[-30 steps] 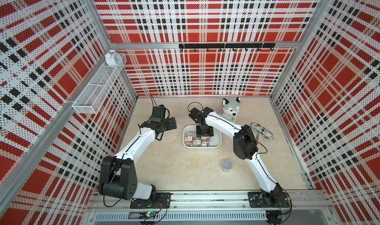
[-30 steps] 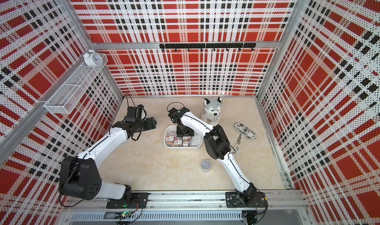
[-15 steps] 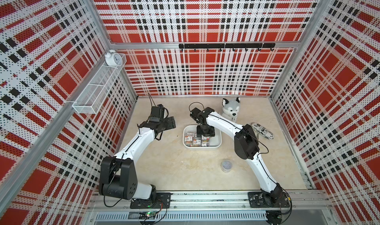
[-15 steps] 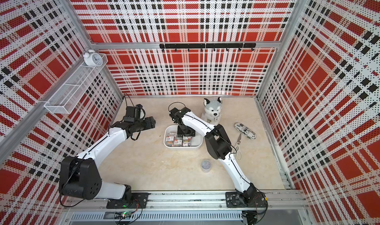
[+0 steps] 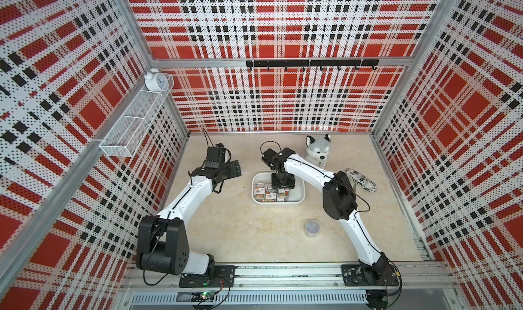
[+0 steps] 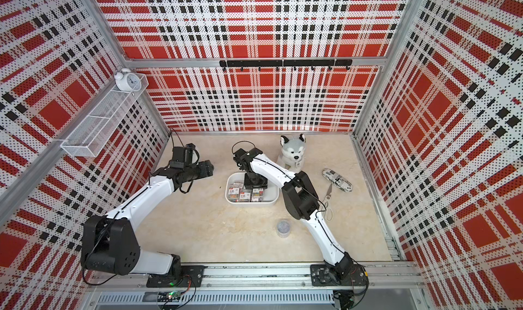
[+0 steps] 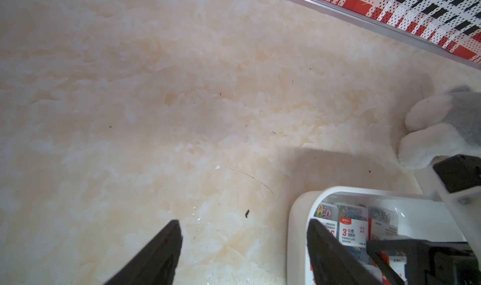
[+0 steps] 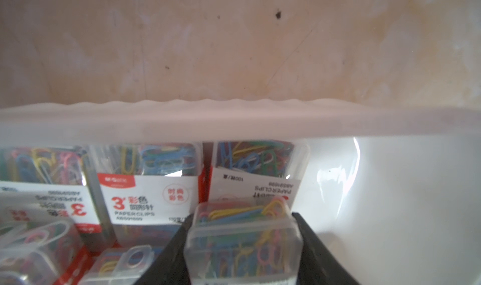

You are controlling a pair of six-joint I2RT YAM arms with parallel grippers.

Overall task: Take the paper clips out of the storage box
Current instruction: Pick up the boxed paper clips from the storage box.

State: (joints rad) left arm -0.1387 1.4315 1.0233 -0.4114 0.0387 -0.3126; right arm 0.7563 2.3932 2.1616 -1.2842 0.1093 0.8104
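The white storage box (image 5: 300,202) (image 6: 274,201) sits mid-table and holds several clear cases of multicoloured paper clips (image 5: 265,194) (image 6: 240,194). My right gripper (image 5: 283,184) (image 6: 256,183) reaches down into the box. In the right wrist view my right gripper (image 8: 242,218) is closing on one clear case (image 8: 242,247), a black finger on each side, near the box's wall (image 8: 234,122). A small round clear tub (image 5: 311,228) (image 6: 283,227) stands on the table in front of the box. My left gripper (image 5: 236,171) (image 7: 244,222) hangs open and empty, left of the box's rim (image 7: 294,218).
A plush dog (image 5: 317,151) (image 6: 293,151) sits just behind the box. A patterned pouch (image 5: 360,179) and scissors (image 6: 328,201) lie to the right of my right arm. A wire basket (image 5: 135,121) with a clock (image 5: 154,80) hangs on the left wall.
My right gripper's jaws are closing on a case of paper clips inside the box. The left arm has hardly moved.
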